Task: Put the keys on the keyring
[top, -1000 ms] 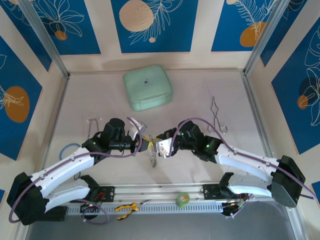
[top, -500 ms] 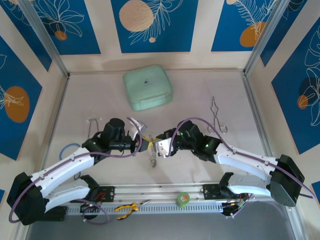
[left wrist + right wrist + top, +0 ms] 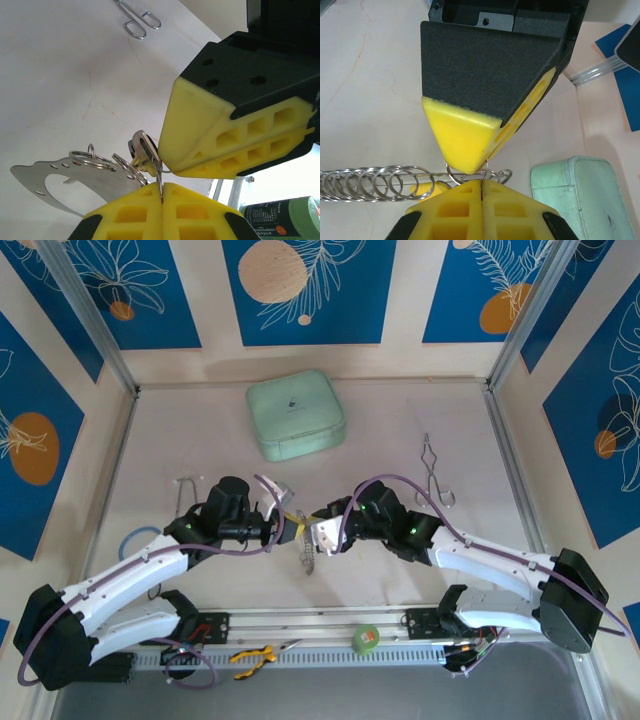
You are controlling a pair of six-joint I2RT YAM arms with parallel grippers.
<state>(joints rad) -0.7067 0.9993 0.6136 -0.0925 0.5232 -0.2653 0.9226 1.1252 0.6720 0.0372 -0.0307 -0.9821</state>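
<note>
**Threading underway: L gripper pinched on prob. a key, R gripper on keyring wire**

Top view, L to R:
- Blue cord loop (image 3: 135,540) lies at 9 o'clock on the table, well apart from the work.
- L gripper (image 3: 286,528) and R gripper (image 3: 319,532) meet tip to tip near table centre.
- The keyring (image 3: 307,556) sits between them, w/ its chain dangling toward 6 o'clock.
- Mint case (image 3: 296,416) is at 12 o'clock and wire tool (image 3: 435,478) at 2 o'clock, neither near the grippers.

L gripper (L wrist view):
- Jaws are closed to a hairline, nipping the thin end of a small metal piece that rises from the pads toward 12 o'clock.
- This small metal piece, prob. a key (image 3: 144,150), hangs at 11 o'clock from the L tips.
- It touches the 9 o'clock corner of the R gripper's yellow finger.
- Small split rings lie further out at 9 o'clock.

R gripper (R wrist view):
- Jaws are pressed together on a thin wire of the keyring.
- The loop wire runs just above the pads toward 9 and 3 o'clock, and the chain trails off to 9 o'clock.
- The L finger tip comes down from 12 o'clock, touching the loop.
- A yellow bit (image 3: 426,190) sits at 9 o'clock beside the pads, maybe a key tag. Too hidden to tell.

Progress (judgement):
- Mid-task. The ring is lifted and held by the R gripper, w/ one key at the wire right by the tips.
- Can't tell whether that key is threaded onto the loop or only resting against it.
- Other keys can't be picked out, so how many are on or left is unknown.
- Remaining, as far as shown: seat this key fully, then any others.
</note>
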